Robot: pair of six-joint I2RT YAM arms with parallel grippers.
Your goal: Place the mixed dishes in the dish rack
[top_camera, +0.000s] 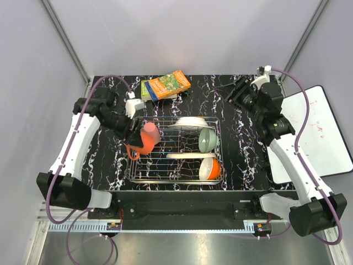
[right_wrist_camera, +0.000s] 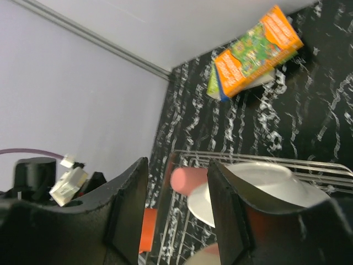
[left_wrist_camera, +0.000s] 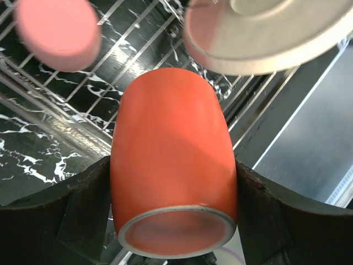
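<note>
My left gripper [top_camera: 132, 141] is shut on the orange-red mug [top_camera: 134, 150], which hangs over the left edge of the wire dish rack [top_camera: 165, 174]. In the left wrist view the mug [left_wrist_camera: 171, 143] fills the gap between both fingers, its base toward the camera. A pink cup [top_camera: 150, 134], a white plate [top_camera: 191, 121], a pale green bowl [top_camera: 208, 139], a pink-and-cream plate [top_camera: 187, 156] and an orange bowl [top_camera: 210, 168] sit in the rack. My right gripper [top_camera: 238, 93] is raised at the back right, open with nothing between its fingers [right_wrist_camera: 129, 210].
Colourful books [top_camera: 168, 84] lie at the back of the table behind the rack. A white board [top_camera: 320, 130] lies off the table's right side. Grey walls close in the back and both sides.
</note>
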